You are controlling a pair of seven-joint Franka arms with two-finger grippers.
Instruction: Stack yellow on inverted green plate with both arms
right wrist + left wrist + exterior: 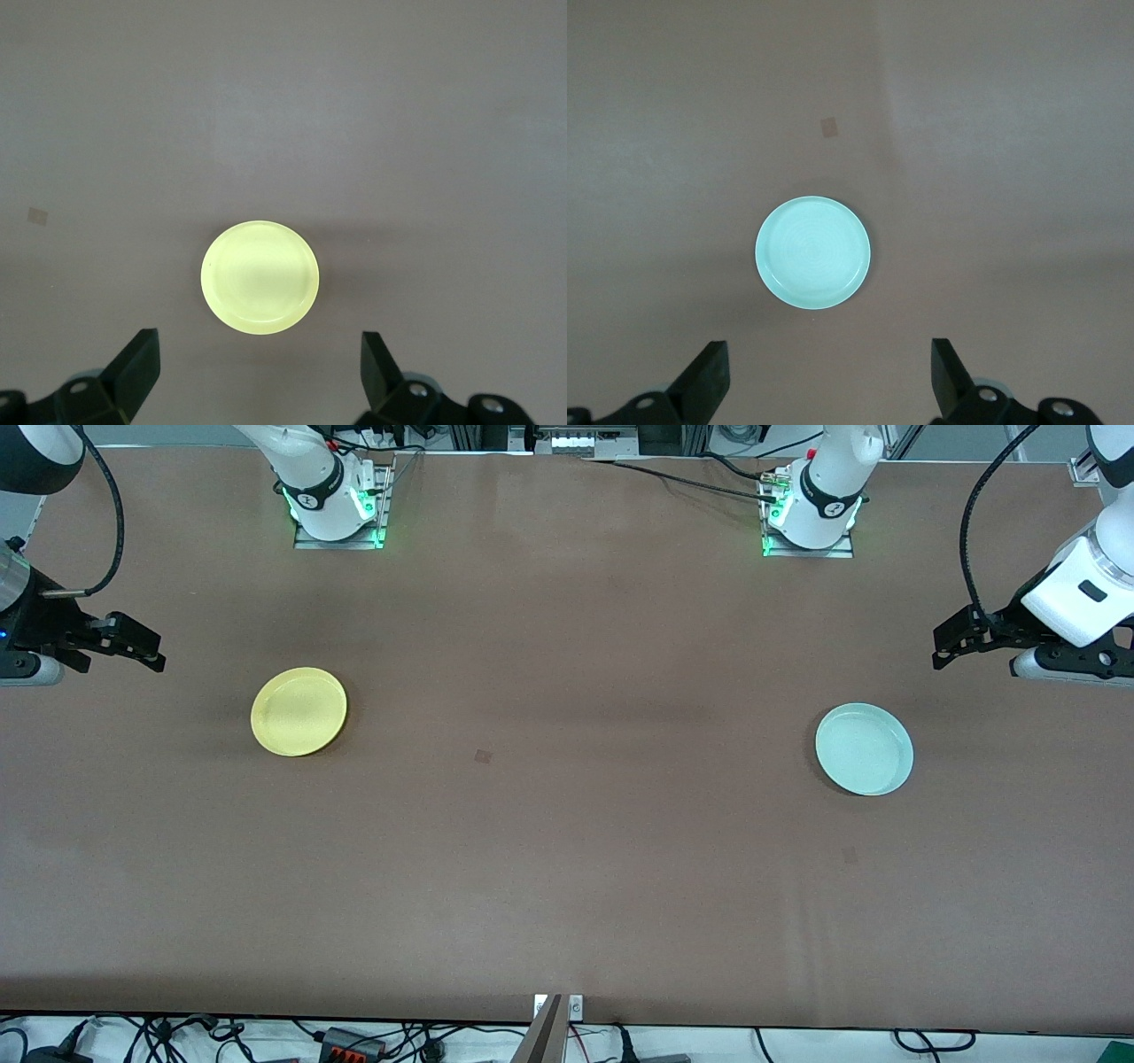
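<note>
The yellow plate (pixel 299 711) (pixel 260 277) lies flat on the brown table toward the right arm's end, hollow side up. The pale green plate (pixel 864 748) (pixel 813 252) lies flat toward the left arm's end, a little nearer to the front camera. My right gripper (pixel 142 648) (pixel 260 363) hangs open in the air near the table's end, off to the side of the yellow plate and apart from it. My left gripper (pixel 950 646) (pixel 830 367) hangs open near the other end, apart from the green plate. Neither gripper holds anything.
Both arm bases (pixel 337 505) (pixel 811 514) stand along the table edge farthest from the front camera. A small dark mark (pixel 483 756) sits on the table between the plates. Cables (pixel 354 1041) lie past the edge nearest the camera.
</note>
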